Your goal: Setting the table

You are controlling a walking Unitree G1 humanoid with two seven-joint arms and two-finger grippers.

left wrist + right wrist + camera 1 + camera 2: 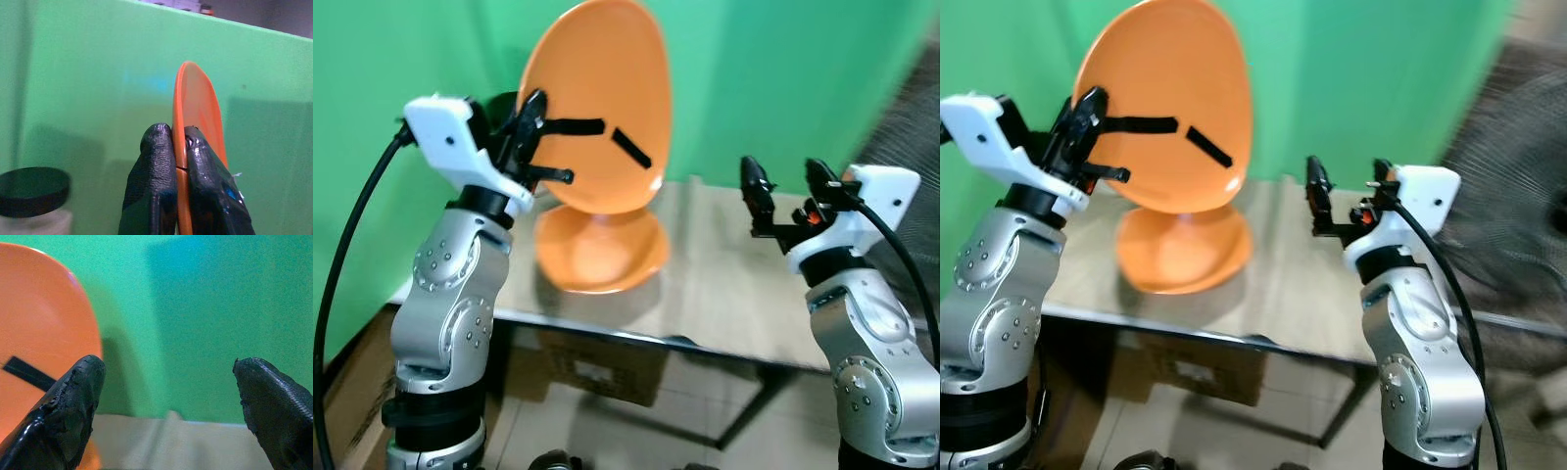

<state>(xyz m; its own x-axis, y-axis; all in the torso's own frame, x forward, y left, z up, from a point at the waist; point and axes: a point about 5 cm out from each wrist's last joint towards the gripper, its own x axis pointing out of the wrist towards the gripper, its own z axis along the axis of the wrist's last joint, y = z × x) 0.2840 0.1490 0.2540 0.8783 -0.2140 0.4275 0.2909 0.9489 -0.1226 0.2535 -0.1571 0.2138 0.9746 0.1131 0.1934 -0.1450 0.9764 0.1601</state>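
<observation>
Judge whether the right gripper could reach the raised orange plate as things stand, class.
Probably yes: the right gripper is open above the table, with bare space between it and the orange plate, held upright by the left gripper.

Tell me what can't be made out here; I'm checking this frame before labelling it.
- Plate held by left gripper: its lower edge overlaps the orange dish on the table, so contact is unclear.
- Dark-lidded jar: cut by the left wrist view's edge.
- Right side of both eye views: blurred.
- Right gripper: open, empty.
</observation>
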